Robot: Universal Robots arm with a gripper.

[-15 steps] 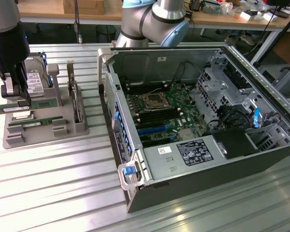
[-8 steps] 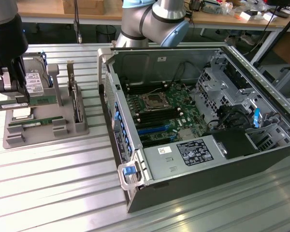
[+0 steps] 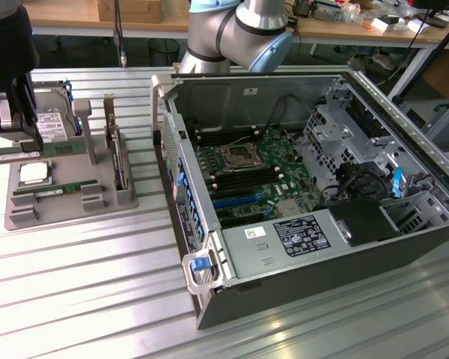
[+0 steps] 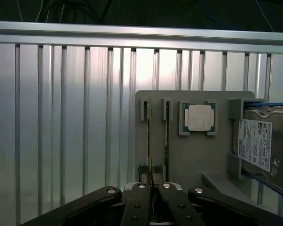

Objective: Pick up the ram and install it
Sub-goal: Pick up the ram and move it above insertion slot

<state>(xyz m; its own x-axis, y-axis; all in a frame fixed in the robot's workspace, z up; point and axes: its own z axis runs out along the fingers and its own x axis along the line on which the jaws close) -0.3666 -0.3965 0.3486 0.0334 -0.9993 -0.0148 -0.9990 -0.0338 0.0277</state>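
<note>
One ram stick (image 4: 150, 141) stands pinched edge-on in my narrowed hand (image 4: 153, 187) at the grey holder (image 4: 193, 160): pickup step, demanding a square, steady grip.

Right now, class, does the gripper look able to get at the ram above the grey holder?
Likely yes: the gripper is right on the ram, its jaws shut about the strip's thin edge above the grey holder, and nothing lies between them.
</note>
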